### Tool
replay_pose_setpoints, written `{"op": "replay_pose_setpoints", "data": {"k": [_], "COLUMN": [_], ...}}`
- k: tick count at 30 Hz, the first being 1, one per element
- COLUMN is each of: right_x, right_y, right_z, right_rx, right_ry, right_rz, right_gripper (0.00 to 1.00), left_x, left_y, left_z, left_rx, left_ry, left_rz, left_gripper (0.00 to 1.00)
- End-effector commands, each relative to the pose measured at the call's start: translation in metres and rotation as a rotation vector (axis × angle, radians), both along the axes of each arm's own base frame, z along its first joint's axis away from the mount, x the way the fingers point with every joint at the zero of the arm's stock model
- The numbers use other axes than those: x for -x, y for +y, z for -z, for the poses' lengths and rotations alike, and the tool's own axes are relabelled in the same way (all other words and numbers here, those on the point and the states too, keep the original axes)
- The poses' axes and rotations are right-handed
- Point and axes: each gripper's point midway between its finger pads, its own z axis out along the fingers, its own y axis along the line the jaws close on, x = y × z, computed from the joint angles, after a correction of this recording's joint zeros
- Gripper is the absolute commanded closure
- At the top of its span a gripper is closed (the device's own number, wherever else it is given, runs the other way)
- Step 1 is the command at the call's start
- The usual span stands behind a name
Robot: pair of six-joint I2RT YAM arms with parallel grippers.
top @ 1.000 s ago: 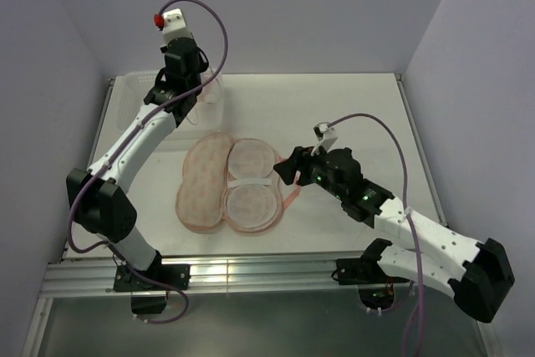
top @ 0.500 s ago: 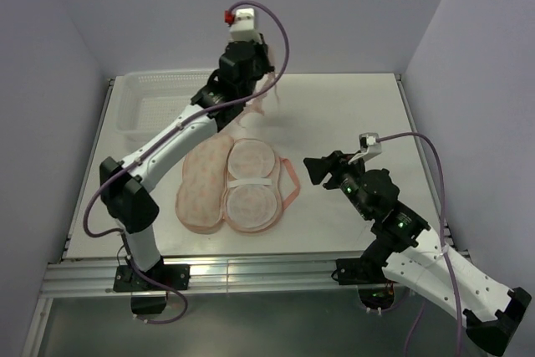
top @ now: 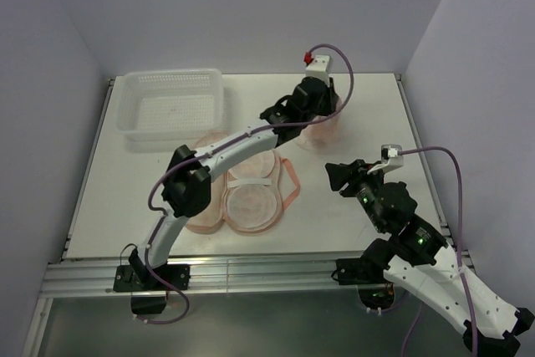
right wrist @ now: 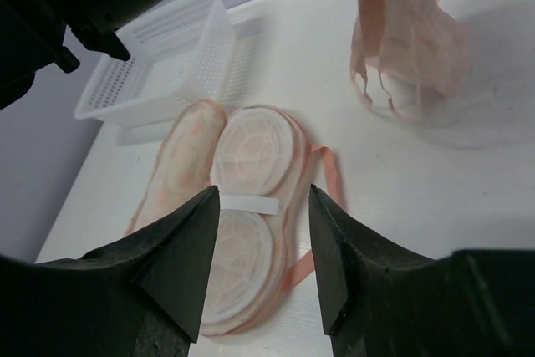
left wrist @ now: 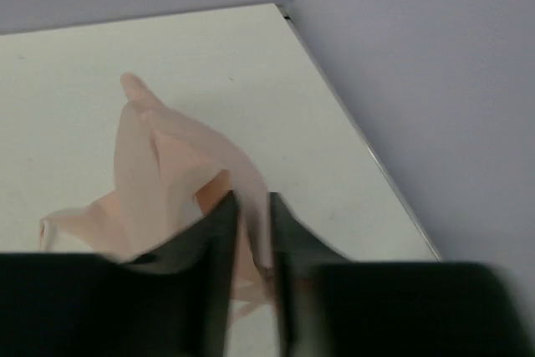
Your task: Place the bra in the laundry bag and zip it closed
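Observation:
The pale peach bra (top: 323, 131) hangs bunched from my left gripper (top: 316, 116) over the far right of the table. In the left wrist view the narrow fingers (left wrist: 219, 232) pinch a fold of the bra (left wrist: 159, 165) between them. The laundry bag (top: 242, 194) lies opened flat mid-table, its two mesh-lined lobes (right wrist: 251, 152) up and a pink loop beside it. My right gripper (top: 338, 177) hovers to the right of the bag, open and holding nothing (right wrist: 263, 198). From the right wrist, the bra (right wrist: 405, 39) dangles beyond the bag.
A white lattice basket (top: 171, 110) stands at the far left, also visible as the basket (right wrist: 167, 56) in the right wrist view. Walls close in the table on the left, back and right. The left arm stretches across above the bag.
The left arm has swung from the basket at the far left across to the far right, carrying the bra. The right arm has drawn back to the right and its jaws have narrowed slightly.

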Motion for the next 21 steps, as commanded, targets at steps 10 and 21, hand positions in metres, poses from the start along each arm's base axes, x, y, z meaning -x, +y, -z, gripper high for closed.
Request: {"op": "replay_pose_setpoints", "data": {"k": [10, 21], "right_x": [-0.001, -0.063], "right_y": [-0.009, -0.023], "right_z": [0.024, 0.084], "right_rx": [0.04, 0.306], "right_ry": [0.081, 0.337], "right_rz": [0.055, 0.204], "right_gripper": [0.68, 0.92], "left_x": [0.028, 0.116], "left_y": [-0.017, 0.161], "left_z": [-0.064, -0.039], "left_rx": [0.107, 0.186], "left_ry": [-0.05, 0.029], "left_rz": [0.174, -0.006], "left_gripper": [0.03, 0.29]}}
